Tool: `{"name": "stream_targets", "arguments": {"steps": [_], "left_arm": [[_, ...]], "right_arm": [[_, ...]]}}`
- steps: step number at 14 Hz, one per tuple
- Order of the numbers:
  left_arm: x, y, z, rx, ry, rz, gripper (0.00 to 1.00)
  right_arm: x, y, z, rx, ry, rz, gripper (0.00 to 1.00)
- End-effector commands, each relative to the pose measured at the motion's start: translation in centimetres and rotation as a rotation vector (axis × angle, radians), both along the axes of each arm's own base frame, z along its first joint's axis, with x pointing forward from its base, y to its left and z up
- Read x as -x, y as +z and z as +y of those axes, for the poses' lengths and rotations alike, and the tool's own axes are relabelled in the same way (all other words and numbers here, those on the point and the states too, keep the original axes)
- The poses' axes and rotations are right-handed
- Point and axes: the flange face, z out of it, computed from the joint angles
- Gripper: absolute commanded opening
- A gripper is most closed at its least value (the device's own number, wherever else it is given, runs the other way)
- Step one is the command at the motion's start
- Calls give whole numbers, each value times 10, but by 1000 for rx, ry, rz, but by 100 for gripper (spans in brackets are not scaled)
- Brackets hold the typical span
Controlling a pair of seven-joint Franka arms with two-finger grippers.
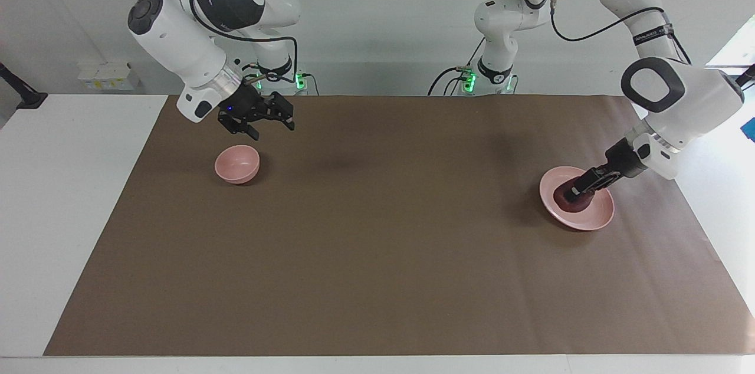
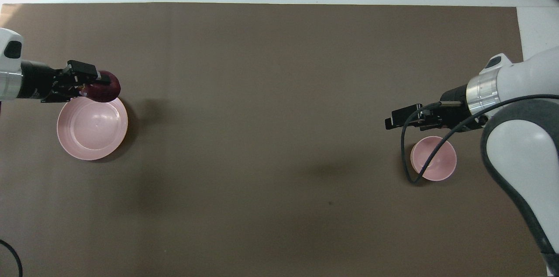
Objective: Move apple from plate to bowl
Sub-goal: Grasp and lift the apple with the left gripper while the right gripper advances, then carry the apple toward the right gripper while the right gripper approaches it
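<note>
I read the left gripper [image 1: 575, 192] as closed around the apple [image 1: 571, 199]; its fingers [image 2: 89, 77] sit on either side of the fruit. In the facing view the apple shows directly below the fingertips, over the plate [image 1: 596, 217], toward the part of the dish nearer the robots. The apple is lifted well clear of the plate. In the overhead view the held apple appears at the plate's [image 2: 72, 143] rim, with most of the dish bare beneath the gripper [image 2: 99, 84].

The right gripper [image 1: 272, 124] hangs in the air above the bowl [image 1: 237, 164], slightly toward the middle of the table from it, and is moving. Its jaws stand apart and hold nothing. The bowl lies under this gripper [image 2: 389, 120] on the brown mat [image 1: 377, 256], upright and holding nothing.

Plate and bowl are well apart, the plate at the left arm's end of the table, the bowl at the right arm's end. The mat covers most of the table [image 1: 71, 197].
</note>
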Motion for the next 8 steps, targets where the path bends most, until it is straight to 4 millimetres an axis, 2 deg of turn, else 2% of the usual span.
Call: {"name": "stream_targets", "arguments": {"steps": [1,3,4,6,8], "left_arm": [[18,43,-19,119,-5,-17,0],[24,62,-28,169,4,-36,0],[25,62,-32,182,-1,-32,0],[29,67,-38,215,-13,-23,0],[35,80,-44,274,-18,-27,0]], "right_arm": [[-7,-19,32,-88,-62,-22,100],[-10,-23,67,-92,-184,-1,100],[-8,-21,88,-100,-244,15,100],[-4,-19,116,-128,-338,51,100],[1,-17,131,-142,-424,108,100]]}}
